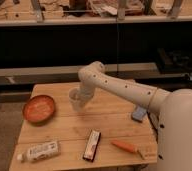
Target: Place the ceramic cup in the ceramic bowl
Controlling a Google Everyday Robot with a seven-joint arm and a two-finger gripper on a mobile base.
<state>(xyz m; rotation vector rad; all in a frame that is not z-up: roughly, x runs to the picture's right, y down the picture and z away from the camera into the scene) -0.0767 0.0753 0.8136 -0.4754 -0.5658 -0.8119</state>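
Camera view: pincer (80,96) grips pale tapered ceramic cup (76,100) right of orange ceramic bowl (39,108)

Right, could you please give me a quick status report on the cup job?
Pincer at the ceramic cup, mid-table. Ceramic bowl sits apart, nearer the table's left edge, nothing in it. No object between cup and bowl.

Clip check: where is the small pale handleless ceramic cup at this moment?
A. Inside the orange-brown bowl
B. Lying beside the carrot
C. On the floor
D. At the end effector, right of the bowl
D: the small pale handleless ceramic cup sits at the end effector, apart from the shallow orange-brown ceramic bowl to its left.
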